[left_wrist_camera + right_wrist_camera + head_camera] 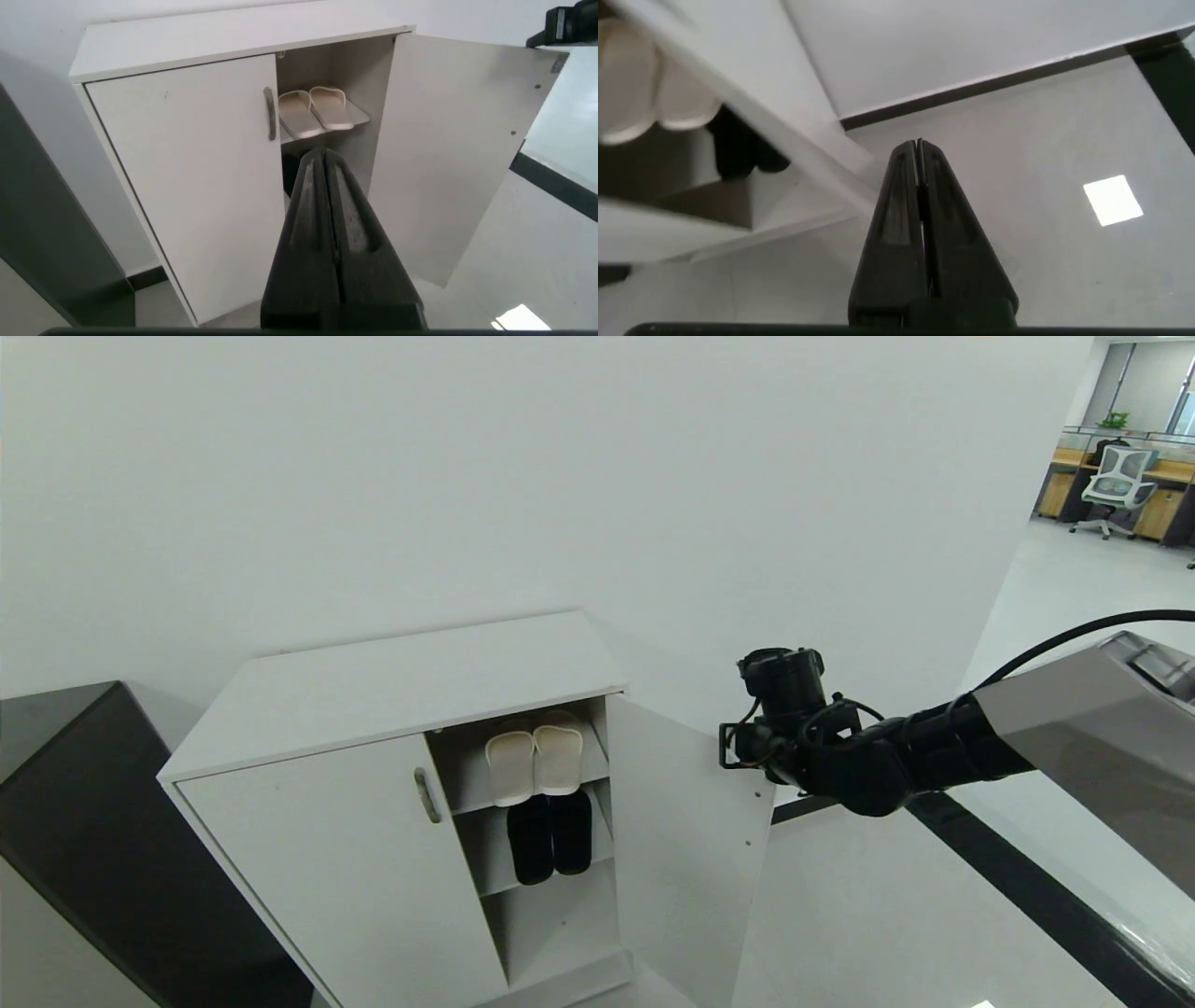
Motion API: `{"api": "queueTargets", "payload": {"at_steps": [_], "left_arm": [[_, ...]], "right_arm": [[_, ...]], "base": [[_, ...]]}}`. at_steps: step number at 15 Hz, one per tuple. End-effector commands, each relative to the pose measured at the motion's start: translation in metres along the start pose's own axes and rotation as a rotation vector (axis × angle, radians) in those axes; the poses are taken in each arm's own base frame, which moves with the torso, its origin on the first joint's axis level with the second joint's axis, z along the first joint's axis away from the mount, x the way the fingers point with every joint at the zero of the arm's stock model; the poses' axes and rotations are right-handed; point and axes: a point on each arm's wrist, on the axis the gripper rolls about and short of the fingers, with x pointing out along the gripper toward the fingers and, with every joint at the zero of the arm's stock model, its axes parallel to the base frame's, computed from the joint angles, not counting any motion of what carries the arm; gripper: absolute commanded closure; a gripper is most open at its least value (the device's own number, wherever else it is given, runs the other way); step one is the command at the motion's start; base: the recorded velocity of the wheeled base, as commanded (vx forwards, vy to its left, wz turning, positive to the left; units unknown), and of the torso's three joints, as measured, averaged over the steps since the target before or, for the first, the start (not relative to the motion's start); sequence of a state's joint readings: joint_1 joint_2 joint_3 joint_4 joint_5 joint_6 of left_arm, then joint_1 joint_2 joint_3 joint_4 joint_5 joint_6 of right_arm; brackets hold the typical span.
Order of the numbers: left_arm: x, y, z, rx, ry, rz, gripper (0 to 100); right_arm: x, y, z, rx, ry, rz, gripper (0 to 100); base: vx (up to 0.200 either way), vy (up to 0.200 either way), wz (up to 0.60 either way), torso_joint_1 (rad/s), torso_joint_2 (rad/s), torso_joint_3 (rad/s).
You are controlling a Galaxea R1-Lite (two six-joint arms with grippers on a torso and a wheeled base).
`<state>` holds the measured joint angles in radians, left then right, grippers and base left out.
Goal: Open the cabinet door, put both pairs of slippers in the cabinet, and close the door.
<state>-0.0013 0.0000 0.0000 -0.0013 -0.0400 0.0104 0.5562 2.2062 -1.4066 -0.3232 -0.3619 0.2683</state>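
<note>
right hand (920, 154) closed by door (691, 840) edge | white slippers (535, 761), black slippers (551, 835) top-to-bottom

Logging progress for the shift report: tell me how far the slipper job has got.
Done: door open, white slippers on the upper shelf, black slippers on the shelf below. In hand: right gripper, shut, by the door's outer edge. Remaining: close the door.

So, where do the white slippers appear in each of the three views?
Head view: white slippers on the cabinet's top shelf, left of the open door.
Left wrist view: slippers just beyond the left gripper.
Right wrist view: slippers blurred, past the door's edge, above black slippers.
Shared landmark: the open door.
</note>
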Motion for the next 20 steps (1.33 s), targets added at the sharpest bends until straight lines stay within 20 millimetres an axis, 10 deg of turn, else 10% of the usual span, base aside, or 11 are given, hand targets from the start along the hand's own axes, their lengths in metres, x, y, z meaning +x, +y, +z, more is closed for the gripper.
{"api": "queueTargets", "payload": {"at_steps": [1,20], "left_arm": [[0.0,0.0,0.0,0.0,0.001,0.0,100],[0.0,0.0,0.0,-0.001,0.001,0.0,100]], "right_arm": [[-0.022,0.015,0.0,-0.013,-0.018,0.048,100],[-0.019,0.032,-0.047,-0.108,-0.009,0.137,100]], "base": [[0.0,0.0,0.0,0.0,0.0,0.0],[0.0,0.0,0.0,0.0,0.0,0.0]]}}
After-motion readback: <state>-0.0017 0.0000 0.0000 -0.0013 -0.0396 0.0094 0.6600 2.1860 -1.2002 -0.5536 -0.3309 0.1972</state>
